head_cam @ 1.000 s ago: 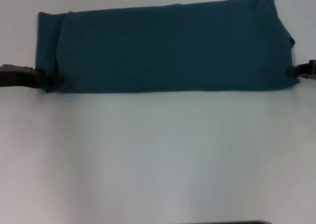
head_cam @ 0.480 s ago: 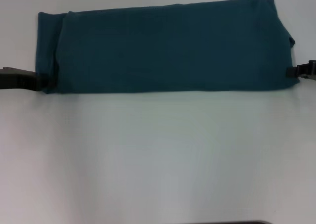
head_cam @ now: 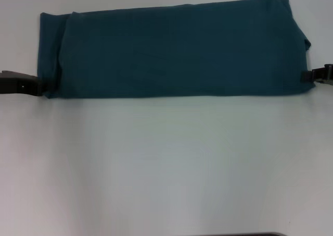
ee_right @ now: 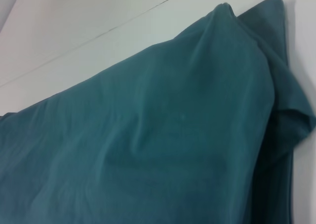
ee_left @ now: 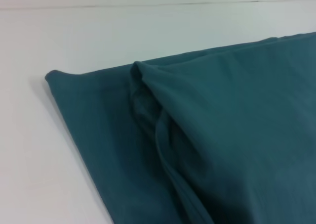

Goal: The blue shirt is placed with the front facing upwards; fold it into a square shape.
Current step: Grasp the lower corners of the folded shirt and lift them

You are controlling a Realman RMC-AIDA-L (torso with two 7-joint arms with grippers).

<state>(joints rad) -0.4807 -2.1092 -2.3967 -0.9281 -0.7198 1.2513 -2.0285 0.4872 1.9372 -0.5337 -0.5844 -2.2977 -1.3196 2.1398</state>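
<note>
Currently, entries run from largest item down.
Table (head_cam: 166, 163): one white work surface; bears everything.
Blue shirt (head_cam: 171, 51): one, lying flat along the far part of the table as a long band across the head view, several layers deep, plain side up.
Handling (judged): soft, limp, light cotton; will sag and drag rather than hold shape, and layers may slide apart if only the top one is pinched.
Hold points (judged): the two short ends, near-edge corners, all layers taken together; layered edges show in both wrist views.
Left gripper (head_cam: 37, 85): one, at the shirt's left near corner, just beside or touching the cloth; jaw state cannot be told.
Right gripper (head_cam: 308, 75): one, at the right end, against the cloth edge; jaw state cannot be told.
</note>
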